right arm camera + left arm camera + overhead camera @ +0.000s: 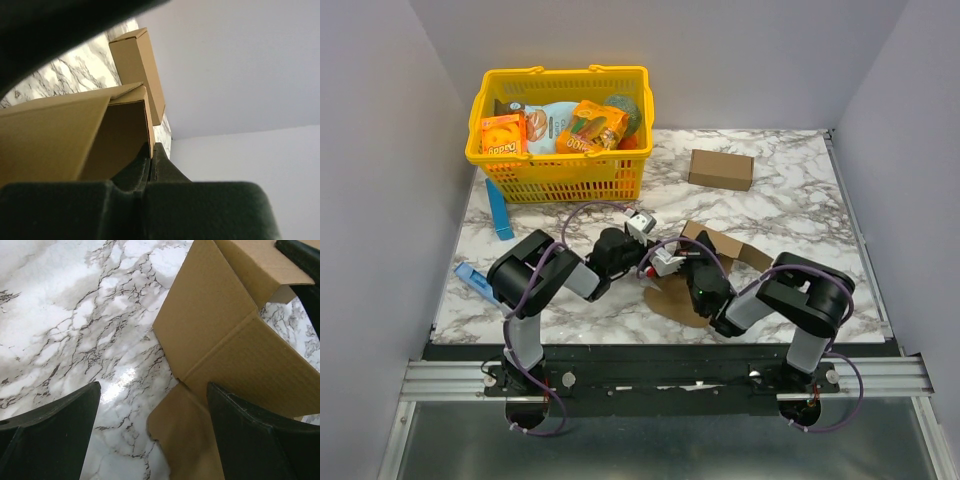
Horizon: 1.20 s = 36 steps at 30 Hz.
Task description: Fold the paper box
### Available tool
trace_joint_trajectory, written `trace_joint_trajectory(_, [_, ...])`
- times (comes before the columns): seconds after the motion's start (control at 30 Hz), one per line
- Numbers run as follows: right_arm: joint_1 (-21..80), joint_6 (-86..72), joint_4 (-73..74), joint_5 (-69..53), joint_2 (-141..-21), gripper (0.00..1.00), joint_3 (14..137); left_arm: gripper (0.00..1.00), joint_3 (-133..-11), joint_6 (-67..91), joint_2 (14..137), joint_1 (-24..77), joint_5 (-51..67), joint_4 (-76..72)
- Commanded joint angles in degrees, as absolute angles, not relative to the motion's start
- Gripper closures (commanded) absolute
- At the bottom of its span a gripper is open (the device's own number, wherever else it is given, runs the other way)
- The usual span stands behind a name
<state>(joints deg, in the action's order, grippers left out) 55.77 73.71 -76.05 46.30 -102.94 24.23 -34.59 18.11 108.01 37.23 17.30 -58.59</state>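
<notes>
The paper box (725,245) sits half-raised on the counter (820,230), toward the near edge between the two arms. The right claw (151,152) is closed on the edge of one raised wall, I'd guess to hold that panel up while the rest gets folded. The left claw (154,390) hangs wide open and empty, low over a loose flap on the box's left, both arms elbowed in low toward the middle.

Lab enclosure: grey walls (720,60), marble table (800,215)

1 paper box (720,243), 1 carton (720,169), 1 basket (570,178)
</notes>
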Motion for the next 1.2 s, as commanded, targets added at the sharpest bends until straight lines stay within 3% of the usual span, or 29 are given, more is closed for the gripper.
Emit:
trace_joint_trajectory(0.0, [56.25,68.20,-80.69,43.42,-100.99,0.99,23.82,0.04,-34.89,17.05,106.52,39.02,14.67,-60.11])
trace_joint_trajectory(0.33, [56.25,62.23,-66.98,39.29,-93.87,0.99,27.07,0.03,-30.15,18.55,99.93,38.85,15.12,-59.24])
trace_joint_trajectory(0.87, [56.25,53.88,-57.48,33.66,-91.67,0.99,26.89,0.04,-37.44,11.25,105.29,38.85,6.33,-58.34])
trace_joint_trajectory(1.0, [56.25,52.91,-55.99,33.05,-91.67,0.99,27.16,0.13,-37.09,11.60,106.26,38.76,7.38,-60.47])
trace_joint_trajectory(1.17, [56.25,51.95,-55.28,32.70,-92.02,0.99,27.33,0.33,-36.74,12.30,106.79,39.11,7.30,-62.31])
